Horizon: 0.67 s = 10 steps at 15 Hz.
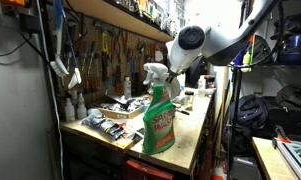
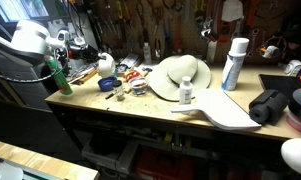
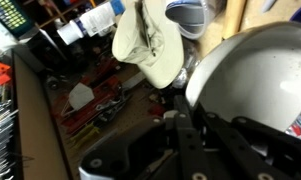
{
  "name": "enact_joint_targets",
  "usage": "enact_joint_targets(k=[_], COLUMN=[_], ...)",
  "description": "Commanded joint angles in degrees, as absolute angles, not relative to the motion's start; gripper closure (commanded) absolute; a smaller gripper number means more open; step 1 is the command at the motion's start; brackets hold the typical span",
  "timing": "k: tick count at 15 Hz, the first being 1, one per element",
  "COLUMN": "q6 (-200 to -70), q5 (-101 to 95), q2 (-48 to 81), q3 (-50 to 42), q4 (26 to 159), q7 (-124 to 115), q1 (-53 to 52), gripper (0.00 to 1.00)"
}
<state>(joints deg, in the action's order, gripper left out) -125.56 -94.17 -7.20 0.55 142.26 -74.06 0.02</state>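
Bottle: the green spray bottle with its white trigger head stands upright at a corner of the bench. In both exterior views it is at the end nearest your arm.
Gripper: your gripper hangs above the bench, near the bottle's head. It shows only as a dark, blurred mass at the bottom of the wrist view, but the jaws are nearly closed and hold a white bowl.
Arm: the arm comes in from above, its white joint higher than the bottle.
Cloth: a pale crumpled shape like a cloth fills the top middle of the wrist view, ahead of the gripper. It is the cream hat.
Bowl: a white hollow bowl is held by its rim in the gripper in the wrist view.
Tools: red-handled tools hang on the wall behind the bench.
Hat: a cream hat lies mid-bench, well apart from the bottle.
Can: a white can stands upright beyond the hat.
Board: a white board lies flat by the front edge, just beside the hat.
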Motion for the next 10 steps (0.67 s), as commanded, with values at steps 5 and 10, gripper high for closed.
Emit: enact_joint_targets(k=[5, 10], q6=[-152.3, -155.8], q5=[-70.0, -45.8], q2=[-15.1, -15.0], q3=[-10.6, -19.7], q4=[143.8, 147.4], q7=[-44.6, -25.0], q1=[3.9, -4.7], gripper=[0.98, 0.98])
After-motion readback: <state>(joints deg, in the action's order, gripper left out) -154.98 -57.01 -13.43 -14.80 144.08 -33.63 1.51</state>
